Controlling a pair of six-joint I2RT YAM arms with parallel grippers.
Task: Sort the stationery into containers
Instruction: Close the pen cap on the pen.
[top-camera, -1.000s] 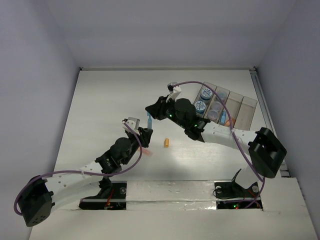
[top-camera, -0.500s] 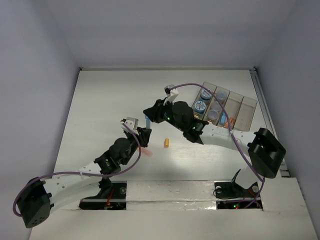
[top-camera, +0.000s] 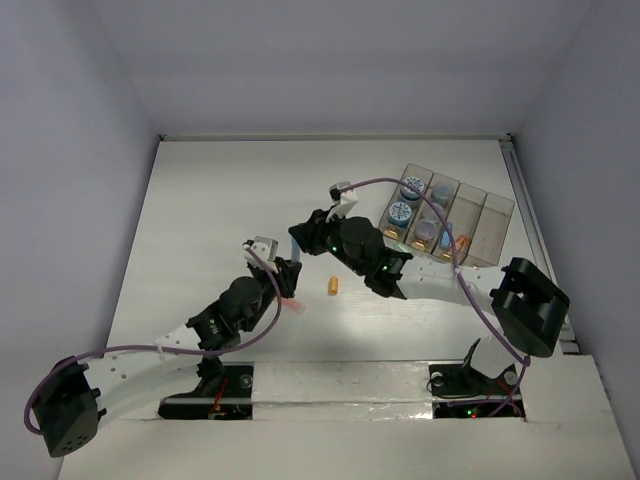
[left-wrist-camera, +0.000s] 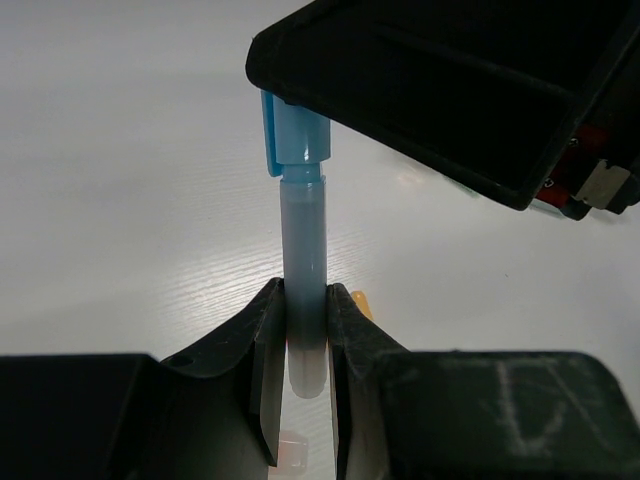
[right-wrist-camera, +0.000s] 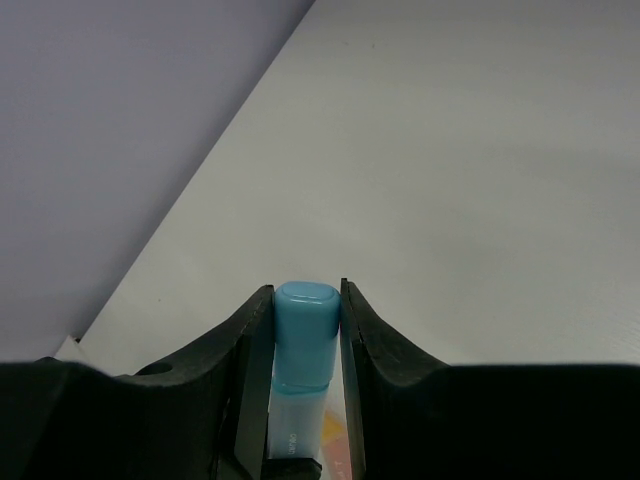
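Since the moment before, the right arm has swung a little toward 9 o'clock and its wrist has dropped lower, while the left arm has hardly changed place. Now the two claws meet over the middle of the table (top-camera: 200, 200), both on one blue stick (top-camera: 295, 247). The left gripper (left-wrist-camera: 303, 330) is clenched on the pale grey-blue body of this stick, close to its rounded end, and the stick rises straight up from between the fingers. The right gripper (right-wrist-camera: 305, 330) is clamped on the brighter blue cap (left-wrist-camera: 290, 135) at the other end. In its own wrist view the cap sits tight between the two black fingers (right-wrist-camera: 250, 340). The stick is in the air, carried by both arms, not lying on the table.

From the meeting point, one orange stick (top-camera: 333, 286) lies alone on the table at about 4 o'clock, near but apart from both claws. The organiser box (top-camera: 497, 205) stands toward 2 o'clock. Its left compartment holds two round tubs with blue contents (top-camera: 400, 212), the next one holds three purplish tubs (top-camera: 427, 230), and the third shows something orange (top-camera: 462, 243) at its near end.
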